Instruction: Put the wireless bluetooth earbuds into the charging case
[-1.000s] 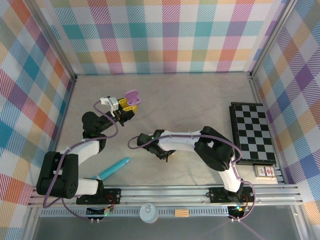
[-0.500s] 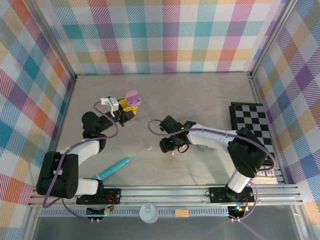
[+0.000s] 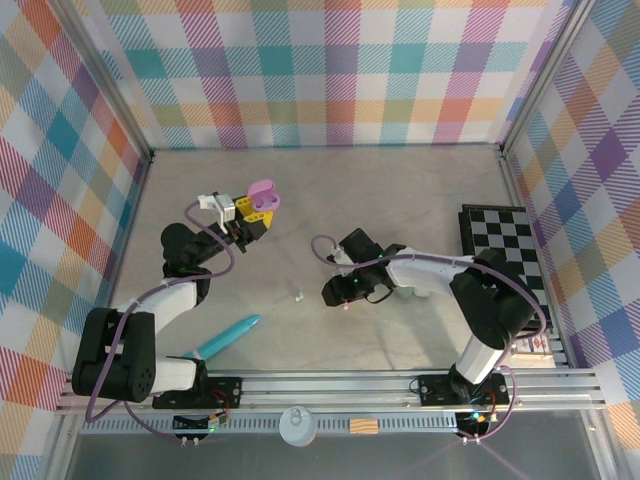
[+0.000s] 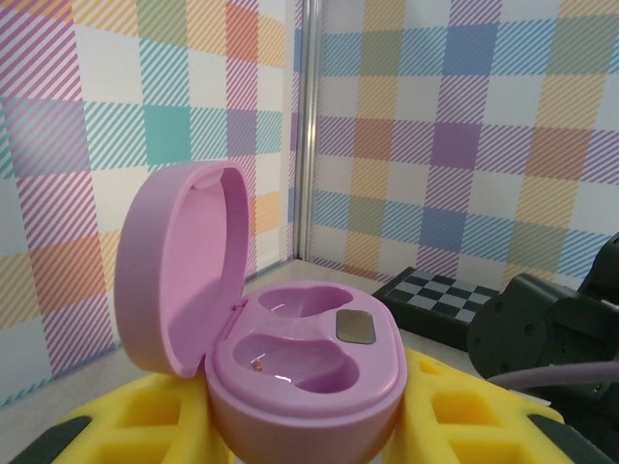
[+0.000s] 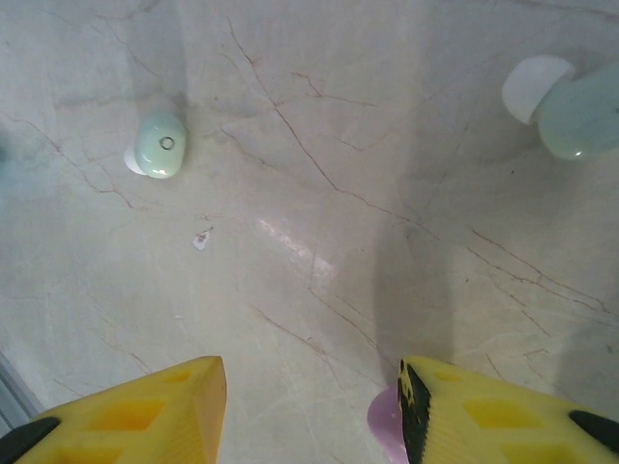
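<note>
A turquoise stick (image 3: 228,338) lies on the counter (image 3: 400,190) closest to the arm bases, nearer than the purple charging case (image 3: 263,192) and slightly left of it. Beyond the stick, a tiny pale earbud (image 3: 298,296) rests on the counter, nearer than the case and a little to its right. The right pincer (image 3: 338,297) hangs low over the counter, right of the case and nearer. Its yellow fingers (image 5: 126,411) are spread apart with nothing between them. Its wrist view shows a mint earbud (image 5: 160,145) and a larger mint-and-white object (image 5: 571,106) lying ahead. A purple piece (image 5: 385,420) peeks out at one finger's inner edge, mostly hidden. Farthest out, the left pincer (image 3: 255,213) is clamped on the case. The case's lid (image 4: 179,271) stands open and both sockets (image 4: 300,358) are empty.
</note>
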Controlling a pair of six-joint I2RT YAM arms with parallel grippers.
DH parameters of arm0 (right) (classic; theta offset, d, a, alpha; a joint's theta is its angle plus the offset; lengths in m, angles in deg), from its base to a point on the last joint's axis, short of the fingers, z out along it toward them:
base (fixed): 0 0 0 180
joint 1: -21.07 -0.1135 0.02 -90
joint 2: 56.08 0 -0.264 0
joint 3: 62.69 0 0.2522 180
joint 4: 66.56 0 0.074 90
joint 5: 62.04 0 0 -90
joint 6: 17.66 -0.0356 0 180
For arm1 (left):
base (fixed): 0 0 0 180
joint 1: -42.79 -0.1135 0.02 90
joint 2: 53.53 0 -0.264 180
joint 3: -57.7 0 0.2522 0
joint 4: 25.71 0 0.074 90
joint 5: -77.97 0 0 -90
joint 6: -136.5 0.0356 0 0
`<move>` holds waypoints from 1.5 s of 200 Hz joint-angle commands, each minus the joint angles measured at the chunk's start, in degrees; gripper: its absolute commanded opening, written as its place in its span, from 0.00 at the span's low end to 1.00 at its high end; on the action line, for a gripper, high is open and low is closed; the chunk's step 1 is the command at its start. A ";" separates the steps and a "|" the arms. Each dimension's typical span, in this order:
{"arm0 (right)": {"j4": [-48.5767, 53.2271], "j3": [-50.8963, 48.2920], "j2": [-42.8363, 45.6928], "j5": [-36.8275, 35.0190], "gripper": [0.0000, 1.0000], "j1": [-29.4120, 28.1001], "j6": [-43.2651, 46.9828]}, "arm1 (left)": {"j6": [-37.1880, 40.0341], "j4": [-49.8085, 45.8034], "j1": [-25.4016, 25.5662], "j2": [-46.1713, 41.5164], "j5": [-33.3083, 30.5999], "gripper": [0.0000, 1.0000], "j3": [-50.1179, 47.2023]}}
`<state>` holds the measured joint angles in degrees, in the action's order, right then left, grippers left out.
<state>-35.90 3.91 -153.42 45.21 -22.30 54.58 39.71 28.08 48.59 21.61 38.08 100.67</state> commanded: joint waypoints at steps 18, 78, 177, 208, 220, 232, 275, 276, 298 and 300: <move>-1.56 -1.55 -1.57 1.49 0.50 0.81 1.49 | 0.64 1.00 -0.56 -1.30 1.48 0.29 1.78; -0.87 -3.22 0.23 2.41 0.50 2.16 1.94 | 0.54 0.86 -0.62 -1.35 1.51 0.29 1.65; -1.28 -6.15 3.38 6.29 0.48 2.22 1.15 | 0.55 0.86 -0.59 -1.51 1.64 0.29 1.55; -1.13 -6.43 3.21 5.49 0.43 2.15 0.61 | 0.46 0.84 -0.56 -1.51 1.64 0.29 1.46; -1.00 -6.41 3.28 5.34 0.41 2.15 0.46 | 0.46 0.84 -0.60 -1.44 1.70 0.29 1.46; -1.08 -6.41 2.97 5.16 0.39 2.16 0.29 | 0.46 0.92 -0.57 -1.43 1.60 0.29 1.46; -0.49 -6.16 2.50 4.97 0.34 2.15 -0.09 | 0.64 0.87 -0.62 -1.31 1.73 0.29 1.64; -0.48 -6.16 2.50 4.98 0.34 2.15 -0.09 | 0.59 0.90 -0.62 -1.31 1.69 0.29 1.64; 0.21 -6.17 2.90 4.77 0.34 2.16 0.34 | 0.66 0.89 -0.57 -1.18 1.70 0.29 1.79; 0.29 -6.17 2.80 4.73 0.34 2.16 0.40 | 0.64 0.85 -0.61 -1.14 1.74 0.29 1.74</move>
<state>-37.45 -1.75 -151.01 49.67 -20.51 54.84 39.71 28.01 48.59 21.61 38.10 101.00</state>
